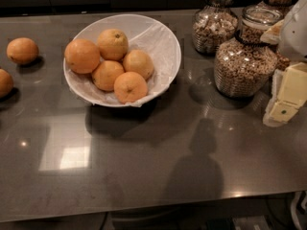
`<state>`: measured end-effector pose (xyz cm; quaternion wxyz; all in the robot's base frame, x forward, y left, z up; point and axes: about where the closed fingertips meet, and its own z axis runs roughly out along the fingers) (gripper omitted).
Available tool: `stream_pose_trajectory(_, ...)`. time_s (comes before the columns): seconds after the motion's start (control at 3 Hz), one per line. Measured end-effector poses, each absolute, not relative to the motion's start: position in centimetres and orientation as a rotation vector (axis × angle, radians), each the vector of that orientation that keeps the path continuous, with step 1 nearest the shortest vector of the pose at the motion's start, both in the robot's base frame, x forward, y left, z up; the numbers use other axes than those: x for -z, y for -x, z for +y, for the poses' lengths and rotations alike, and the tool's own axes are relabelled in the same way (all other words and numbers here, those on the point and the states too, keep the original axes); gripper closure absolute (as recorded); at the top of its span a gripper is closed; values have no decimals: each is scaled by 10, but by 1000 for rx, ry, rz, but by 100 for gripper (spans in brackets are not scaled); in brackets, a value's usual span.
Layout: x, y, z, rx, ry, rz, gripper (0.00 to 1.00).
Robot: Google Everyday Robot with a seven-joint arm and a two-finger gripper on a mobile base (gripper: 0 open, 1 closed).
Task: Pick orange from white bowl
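The near part of the dark, glossy bench (144, 176) shows pale reflections and a soft shadow. Farther in, at the right edge, the hand (286, 99) hangs well above the bench beside the cereal jars, well apart from the bowl; I cannot tell whether it is wide or narrow.

Left of centre stands the white bowl (156, 37), wide and shallow, lined with crinkled white paper and holding five oranges. The orange (82, 56), the largest and reddest, sits against the bowl's left rim, touching the fruit beside it. It is evenly round, so no long axis shows, and with no stem mark visible its facing cannot be told. The paler orange (112, 44) just behind it has its dark stem dimple turned upward.

Two loose oranges (22, 50) lie on the bench at far left. Farthest back on the right, a glass jar of ring cereal (245, 63) stands before a jar of pale chunks (214, 28).
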<state>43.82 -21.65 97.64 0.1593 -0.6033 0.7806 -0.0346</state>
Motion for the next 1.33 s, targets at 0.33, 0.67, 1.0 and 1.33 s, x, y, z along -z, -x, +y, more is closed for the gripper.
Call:
stream_pose_trajectory(0.33,-978,-440,-213,104,1724,2219,0)
stream_pose_trajectory(0.67,-979,-450,-189,96,1769,2147,0)
stream_pose_trajectory(1.0,-983,-464,-149,80,1845,2033,0)
stream_pose_trajectory(1.33,-984,-478,-112,75,1914,1927,0)
